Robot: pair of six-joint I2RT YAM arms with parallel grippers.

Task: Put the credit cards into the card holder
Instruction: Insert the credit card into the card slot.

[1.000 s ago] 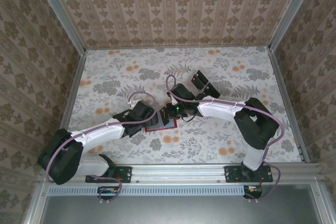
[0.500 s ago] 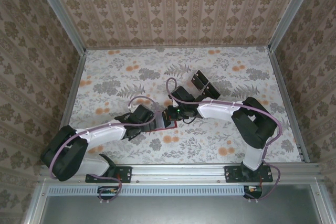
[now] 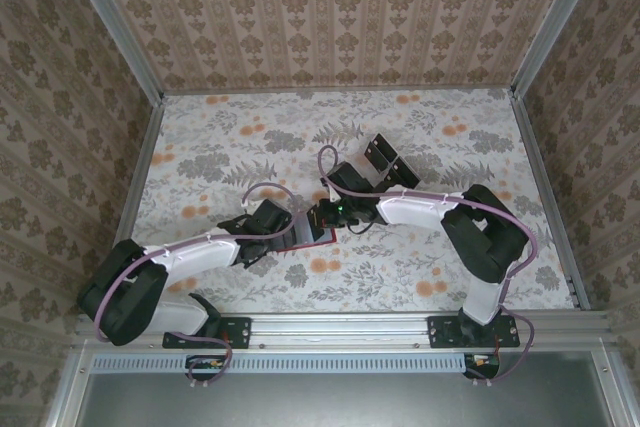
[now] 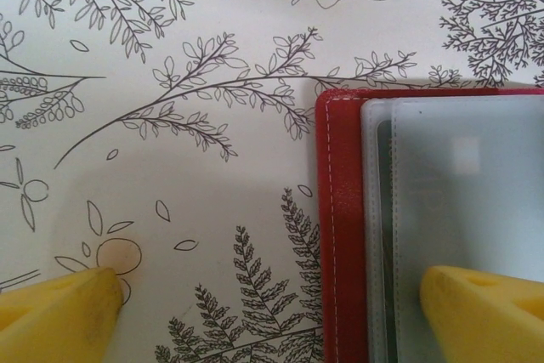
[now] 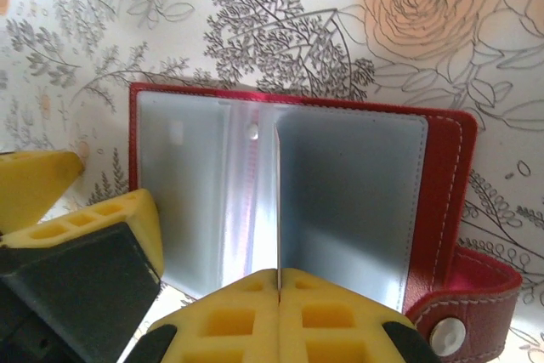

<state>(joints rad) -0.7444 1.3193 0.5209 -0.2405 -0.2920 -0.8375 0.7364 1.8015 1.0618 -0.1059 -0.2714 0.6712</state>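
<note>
The left gripper (image 4: 268,299) stands wide open. One yellow fingertip (image 4: 64,308) is over the flowered tablecloth (image 4: 170,167). The other is over the pale plastic sleeves inside the card holder (image 4: 338,210), so the jaws straddle the holder's stitched red edge. Whether either pad touches what is under it cannot be told.

The right gripper (image 5: 279,291) is closed, its two yellow pads pressed flat together. A thin pale sheet (image 5: 277,201), seen edge-on, runs from the seam between them up over the middle of the open holder. Whether it is a card or a leaf of the holder's sleeves cannot be told.

In the right wrist view the holder lies open and flat just in front of the pads. It shows a greyish sleeve on each side of the upright sheet and a red border around them. Its snap tab (image 5: 463,308) curls up at the lower right beside the pads, with a round metal snap (image 5: 448,335) on it. The left gripper's fingers show at the holder's opposite side.

From above, the two grippers meet over the holder (image 3: 308,239) near the middle of the table. The black credit cards (image 3: 381,152) lie well apart from it, farther back and to the right, beyond the right gripper's wrist.
</note>
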